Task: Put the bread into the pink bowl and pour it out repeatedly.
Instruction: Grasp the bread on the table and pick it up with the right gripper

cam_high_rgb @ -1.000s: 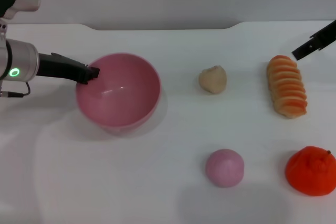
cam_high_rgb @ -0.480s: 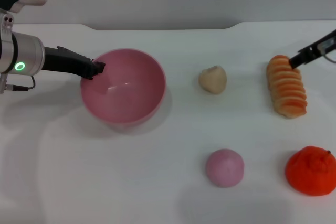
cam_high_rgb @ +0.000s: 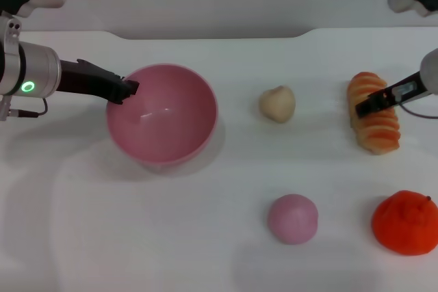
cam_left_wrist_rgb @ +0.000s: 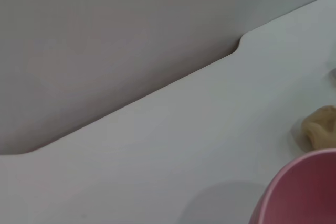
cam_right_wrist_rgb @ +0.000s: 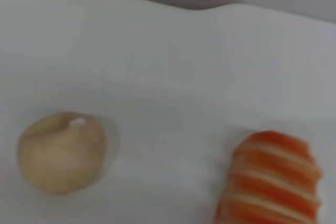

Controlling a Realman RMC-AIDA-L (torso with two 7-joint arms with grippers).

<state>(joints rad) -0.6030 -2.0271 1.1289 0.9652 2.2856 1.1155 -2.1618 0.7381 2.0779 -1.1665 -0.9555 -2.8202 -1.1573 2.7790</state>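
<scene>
Your right gripper point(cam_high_rgb: 366, 107) sits over the upper half of the bread point(cam_high_rgb: 375, 125), its dark tip lying across the loaf's ridged top. You cannot tell from any view whether its fingers are apart or together. The bread lies flat on the white table point(cam_high_rgb: 205, 237) at the far right, long axis running away from the robot, well apart from the pink bowl point(cam_high_rgb: 163, 114).

Your left gripper point(cam_high_rgb: 126, 89) is at the bowl's left rim, tip touching the edge. It is clamped on the rim. The bowl stands upright on the left side of the table, nothing visible inside it.

Count on the table, five items in all:
- one bread
- one pink bowl
- one small cream bun point(cam_high_rgb: 277, 104), between bowl and bread
- one pink ball point(cam_high_rgb: 293, 218), nearer the robot, below the bun in the head view
- one orange-red toy point(cam_high_rgb: 406, 222), at the near right, below the bread in the head view

The right wrist view shows bun and the loaf's striped end side by side, apart. The left wrist view shows only a slice of the bowl's rim and the bun's edge.
</scene>
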